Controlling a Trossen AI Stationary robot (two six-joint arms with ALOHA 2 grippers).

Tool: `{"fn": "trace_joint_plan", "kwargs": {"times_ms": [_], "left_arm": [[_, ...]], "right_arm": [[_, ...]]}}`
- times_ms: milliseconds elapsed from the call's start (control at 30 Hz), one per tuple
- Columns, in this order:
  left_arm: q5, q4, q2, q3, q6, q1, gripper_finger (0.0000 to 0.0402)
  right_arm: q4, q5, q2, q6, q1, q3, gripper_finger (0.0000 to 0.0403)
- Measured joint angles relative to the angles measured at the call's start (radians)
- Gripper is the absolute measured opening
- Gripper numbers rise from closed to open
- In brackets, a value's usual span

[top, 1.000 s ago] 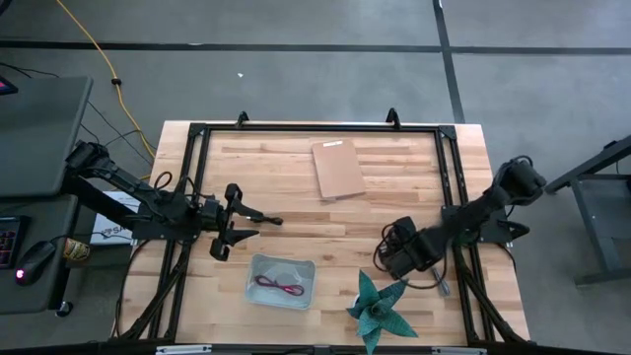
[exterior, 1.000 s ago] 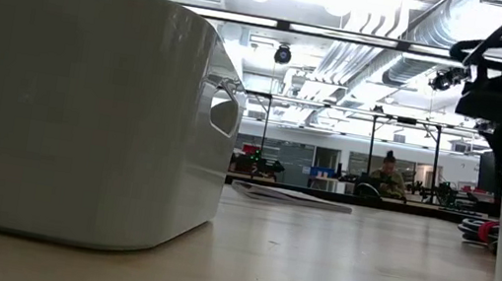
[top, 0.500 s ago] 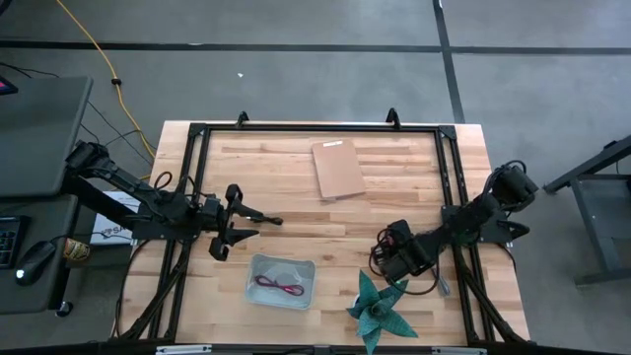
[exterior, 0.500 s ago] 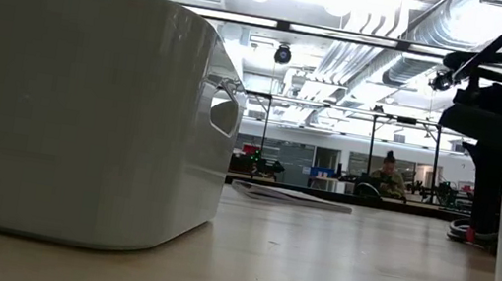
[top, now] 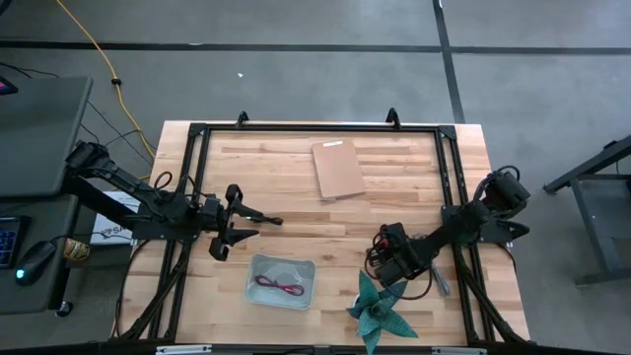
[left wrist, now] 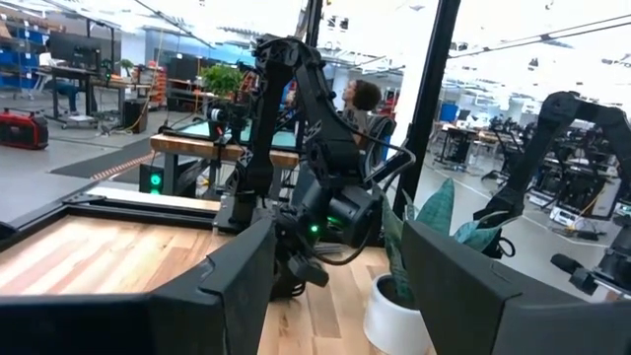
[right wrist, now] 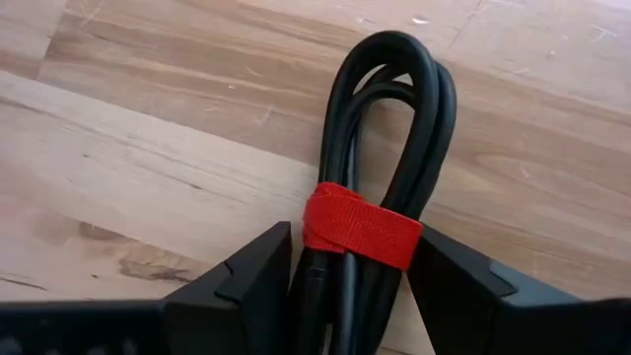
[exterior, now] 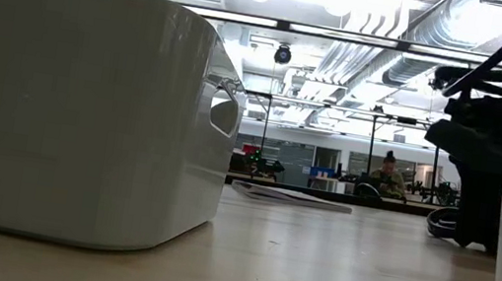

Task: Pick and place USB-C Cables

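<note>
The black-and-red cable [right wrist: 380, 212], a bundle folded double with a red strap, is lying on the table [top: 296, 197] near the teal potted plant, its loop pointing away from the right gripper [right wrist: 350, 286]. The gripper's spread fingers [right wrist: 242, 281] are standing on both sides of it. The left gripper [top: 248, 219] is hanging open above the tray [top: 258, 264].

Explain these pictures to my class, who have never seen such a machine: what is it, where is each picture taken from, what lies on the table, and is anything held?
Two dark robot arms work at a wooden table. One picture looks straight down from above, one looks level across the tabletop, and one comes from a camera on each arm's wrist.

On the table lie a brown board, a grey tray holding a red cable, and a teal potted plant.

The right gripper is low over the table, its open fingers either side of a black cable bundle bound with a red strap. It has not closed, so nothing is held yet. The left gripper waits, open and empty, above the table's left side.
</note>
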Motion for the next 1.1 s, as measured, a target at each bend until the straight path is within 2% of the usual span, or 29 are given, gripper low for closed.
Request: {"fn": "trace_joint_plan", "kwargs": {"times_ms": [133,233,567,700,867,1100], "left_arm": [[0.0,0.0,0.0,0.0,0.0,0.0,0.0203],[0.0,0.0,0.0,0.0,0.0,0.0,0.0204],[0.0,0.0,0.0,0.0,0.0,0.0,0.0203],[0.0,0.0,0.0,0.0,0.0,0.0,0.0204],[0.0,0.0,0.0,0.0,0.0,0.0,0.0203],[0.0,-0.002,0.0,0.0,0.0,0.0,0.0203]], "right_arm": [[0.0,0.005,0.001,-0.01,0.0,-0.001,0.0181],[-0.001,0.005,0.002,-0.02,0.0,-0.002,0.0161],[-0.041,0.0,-0.01,-0.087,0.0,-0.002,0.0049],[-0.075,-0.021,-0.041,-0.158,0.0,-0.007,0.0048],[-0.232,-0.126,-0.126,-0.268,-0.009,-0.008,0.0048],[-0.378,-0.081,-0.31,-0.338,0.019,-0.014,0.0048]]}}
